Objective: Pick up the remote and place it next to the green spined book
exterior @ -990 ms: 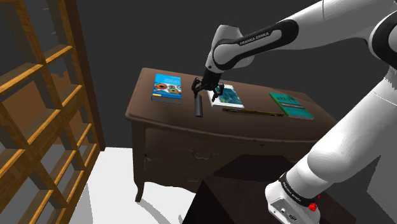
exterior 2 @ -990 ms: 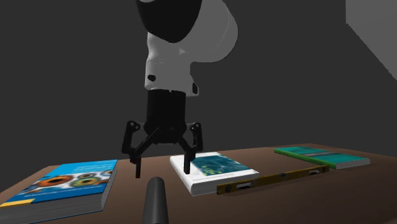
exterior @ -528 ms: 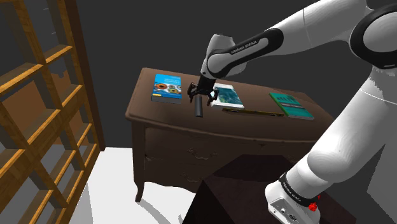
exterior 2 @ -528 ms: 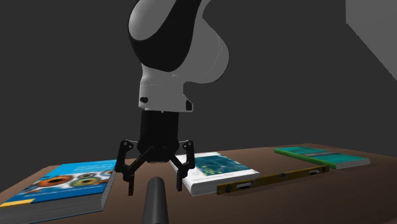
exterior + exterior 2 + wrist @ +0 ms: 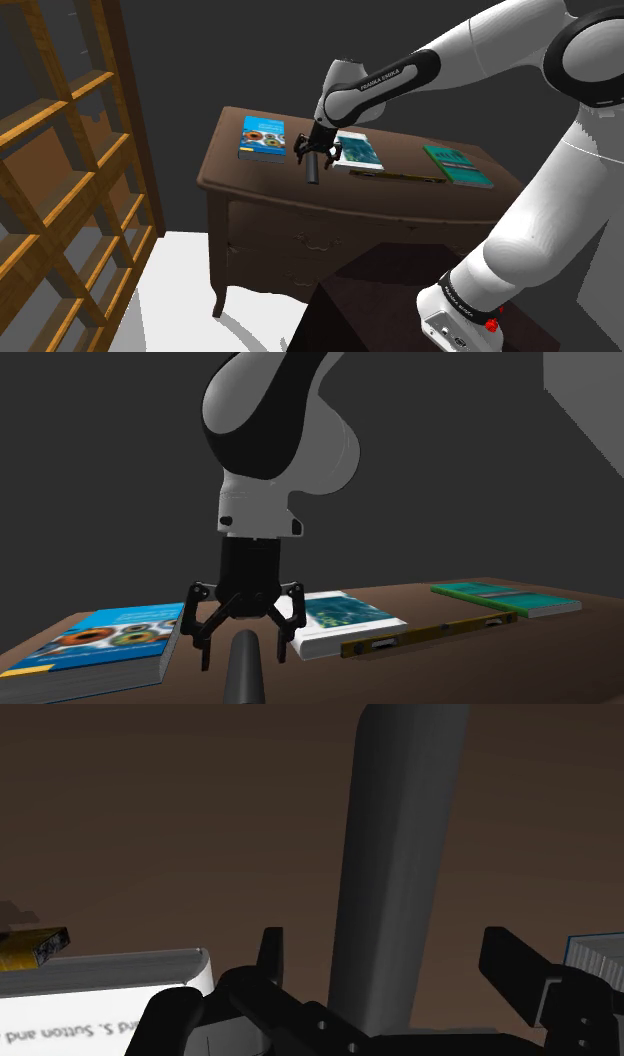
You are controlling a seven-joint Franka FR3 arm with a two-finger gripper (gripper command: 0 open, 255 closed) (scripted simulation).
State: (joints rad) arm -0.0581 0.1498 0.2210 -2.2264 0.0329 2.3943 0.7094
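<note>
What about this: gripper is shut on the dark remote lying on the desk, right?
Not shut: the wrist view shows the gripper open, fingers standing clear on both sides of the dark remote lying on the desk.

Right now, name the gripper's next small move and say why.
Probably shut the fingers. The open gripper straddles the dark grey remote lying on the brown table, with one finger on each side and neither touching it. Closing looks like the step that secures it for lifting.
</note>
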